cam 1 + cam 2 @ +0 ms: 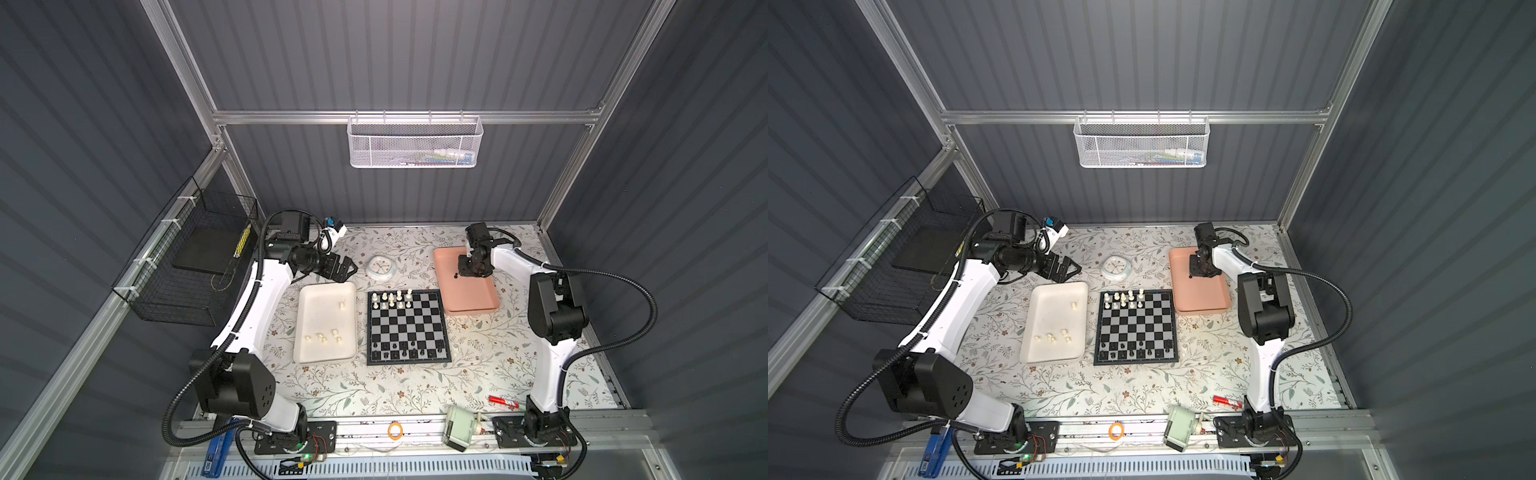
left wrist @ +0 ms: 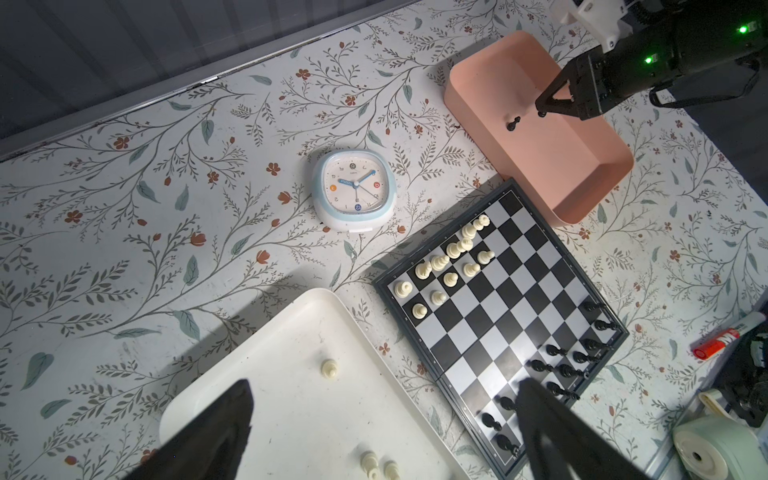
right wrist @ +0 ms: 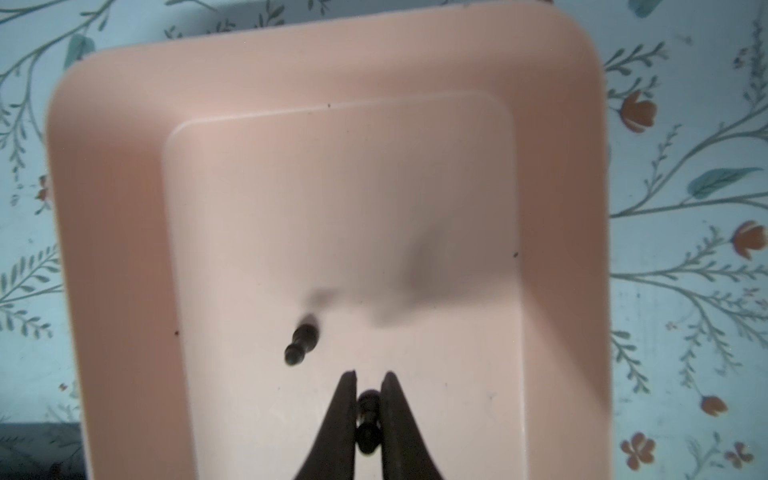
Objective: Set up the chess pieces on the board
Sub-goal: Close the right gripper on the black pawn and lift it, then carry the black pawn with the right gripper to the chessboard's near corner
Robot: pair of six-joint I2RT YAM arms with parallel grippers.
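We see a black piece (image 3: 367, 419) pinched between the tips of the right pincer (image 3: 368, 384), just above the floor of the pink tray (image 3: 104, 249), which sits at the far right of the worktop (image 1: 374, 395) beside the board's far right corner. A second black piece (image 3: 300, 345) lies on its side on the tray floor, just beside the pincer tips. The board (image 1: 408, 328) sits mid-worktop, with cream pieces (image 1: 391, 299) crowded in its two far rows toward the left corner and black pieces (image 1: 405, 350) along its near rows, gaps remaining.

The grip looks narrow and the piece is tiny, so we judge it could twist or slip out on the way to the board. Coming down among the black rows, the tips could knock standing neighbours over.

The left pincer (image 1: 345, 266) hangs with its jaws wide apart, empty, over the far edge of the white tray (image 1: 305, 299), where six loose cream pieces (image 1: 322, 337) wait. If both arms come to the board together, we think they could crowd each other.
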